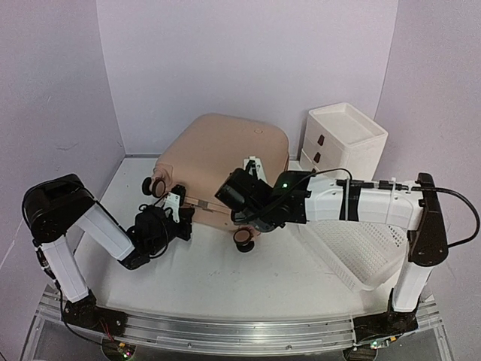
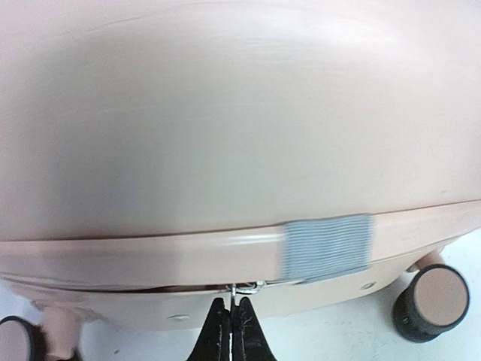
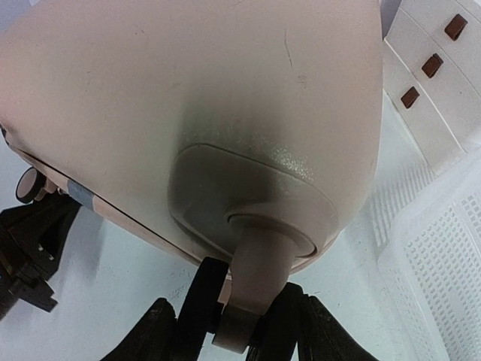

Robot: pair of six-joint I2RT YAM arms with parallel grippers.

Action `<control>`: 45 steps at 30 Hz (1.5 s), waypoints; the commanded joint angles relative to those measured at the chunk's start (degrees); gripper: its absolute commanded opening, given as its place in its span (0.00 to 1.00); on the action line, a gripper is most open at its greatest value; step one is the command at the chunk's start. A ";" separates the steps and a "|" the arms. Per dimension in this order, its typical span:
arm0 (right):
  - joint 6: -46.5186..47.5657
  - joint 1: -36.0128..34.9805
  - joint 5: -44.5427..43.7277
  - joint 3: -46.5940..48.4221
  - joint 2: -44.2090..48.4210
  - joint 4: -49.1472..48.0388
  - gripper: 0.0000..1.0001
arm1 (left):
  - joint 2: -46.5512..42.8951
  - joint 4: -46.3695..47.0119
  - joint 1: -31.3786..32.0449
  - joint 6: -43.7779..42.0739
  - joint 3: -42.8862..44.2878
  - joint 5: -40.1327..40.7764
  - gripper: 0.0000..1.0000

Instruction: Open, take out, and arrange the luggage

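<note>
The suitcase point(image 1: 225, 147) is plain pale pink, with a grey ribbed patch point(image 2: 328, 244) on its seam. Its wheels point(image 2: 434, 297) are pink with black tyres. On the right, the basket point(image 1: 353, 247) is white and perforated. Far right, the drawers point(image 1: 347, 139) are white with brown handles point(image 3: 432, 65).

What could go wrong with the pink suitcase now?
The left hand pinches only a tiny metal pull on the seam, so it might slip off. The right hand grips one wheel leg; pulling hard could tip or drag the suitcase. The white basket sits close by and could get bumped.
</note>
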State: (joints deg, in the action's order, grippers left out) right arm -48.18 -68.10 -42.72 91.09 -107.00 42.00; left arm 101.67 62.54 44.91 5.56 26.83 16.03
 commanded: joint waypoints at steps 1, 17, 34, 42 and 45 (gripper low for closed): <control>12.68 2.60 9.34 -4.11 3.36 4.65 0.00 | -6.24 -1.58 -4.90 2.98 -2.45 4.95 0.00; 20.70 9.57 18.63 -8.72 6.34 3.36 0.00 | -22.82 -10.69 -13.13 2.85 -7.83 5.59 0.00; 21.29 11.51 21.25 -11.62 8.28 0.37 0.00 | -23.85 -13.90 -22.11 13.28 -7.32 -6.94 0.00; 27.10 11.91 22.70 -12.42 8.30 0.28 0.00 | -22.29 -18.88 -27.31 14.80 -3.53 -9.68 0.00; 31.22 12.14 24.01 -12.45 8.38 0.28 0.00 | -21.64 -22.05 -29.59 14.87 -0.85 -10.34 0.00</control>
State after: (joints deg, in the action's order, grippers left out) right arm -29.19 -57.49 -23.05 81.56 -97.89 34.30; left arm 79.85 41.21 20.23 18.76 20.36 -0.62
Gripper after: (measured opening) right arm 0.528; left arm 0.019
